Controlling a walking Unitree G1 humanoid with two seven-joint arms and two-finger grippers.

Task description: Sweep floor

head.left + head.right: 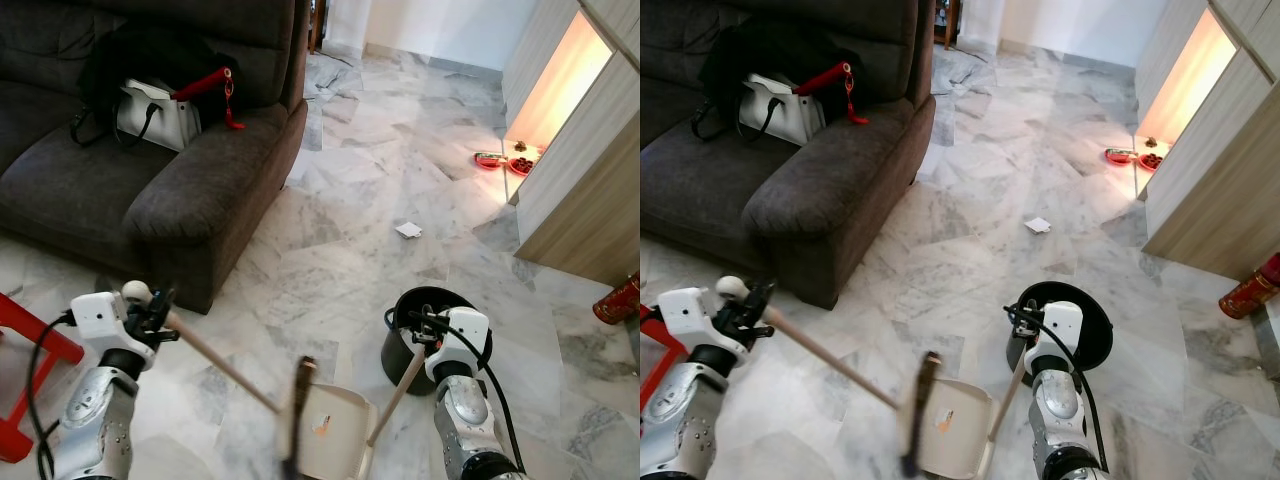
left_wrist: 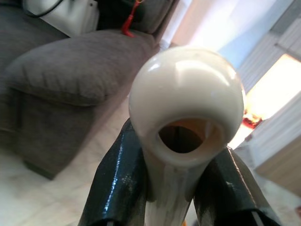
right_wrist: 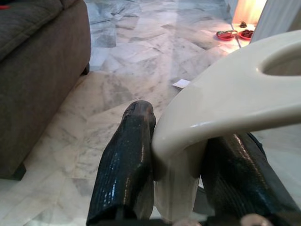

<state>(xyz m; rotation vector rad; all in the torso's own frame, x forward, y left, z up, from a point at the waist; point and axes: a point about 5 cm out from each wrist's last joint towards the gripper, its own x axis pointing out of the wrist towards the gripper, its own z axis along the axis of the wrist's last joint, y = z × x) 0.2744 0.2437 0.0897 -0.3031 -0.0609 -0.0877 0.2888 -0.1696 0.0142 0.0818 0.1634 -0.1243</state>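
Small white scrap of paper (image 1: 408, 229) lies on the grey-veined marble floor (image 1: 400, 160), well ahead of both arms, nearer the right. Left pincer (image 1: 150, 312) clamped on the cream knob-ended wooden broom (image 1: 225, 367), shaft slanting down-right to its head beside the cream long-handled dustpan (image 1: 335, 432). Right pincer (image 1: 425, 335) grips the dustpan's handle, forearm upright, by the black round bin (image 1: 405, 345).

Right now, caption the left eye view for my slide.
Left hand grips the broom, right hand the dustpan, facing a paper scrap on marble floor beside the sofa.
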